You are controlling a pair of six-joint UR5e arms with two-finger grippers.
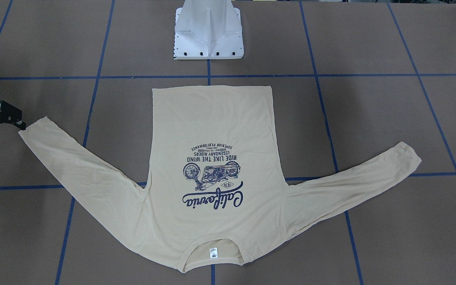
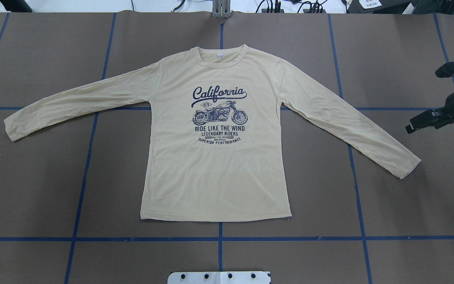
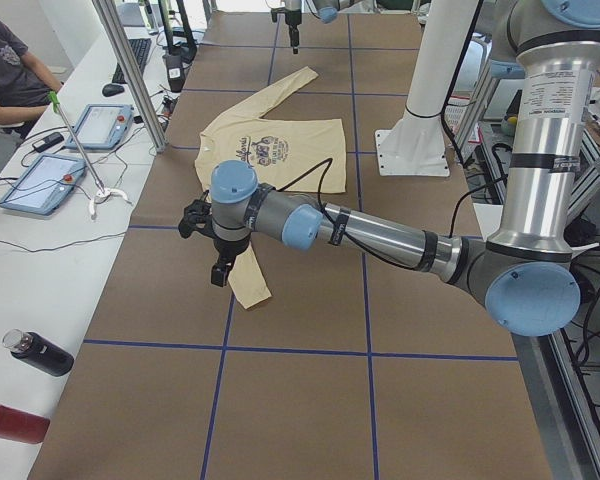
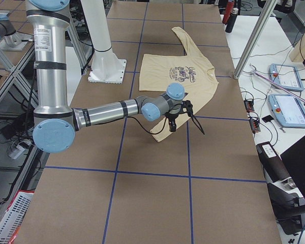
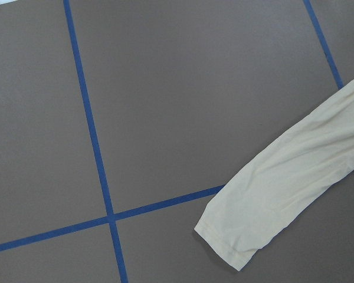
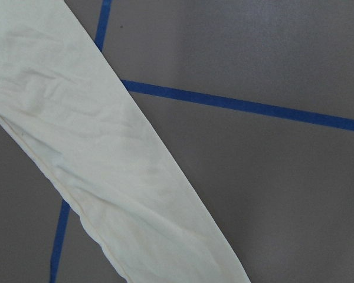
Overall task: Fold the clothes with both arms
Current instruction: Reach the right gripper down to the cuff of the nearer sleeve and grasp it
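While the pale cream-yellow long-sleeved T-shirt (image 1: 212,126) lies flat and print-up on the brown table with blue tape lines (image 1: 370,118), the front-facing view shows the black two-finger right gripper (image 1: 8,120) just beside one cuff, its jaws apparently parted and holding nothing. Overhead, both sleeves spread outward, with the collar far from the robot. From the left end, the black left gripper (image 3: 218,255) hangs above the other sleeve end; whether its jaws are parted cannot be told.

Two cameras look down on the table (image 2: 45,189) from high up, facing each other. Two more watch from its ends. Two wrist cameras stare closely down. All see the shirt (image 2: 215,177).
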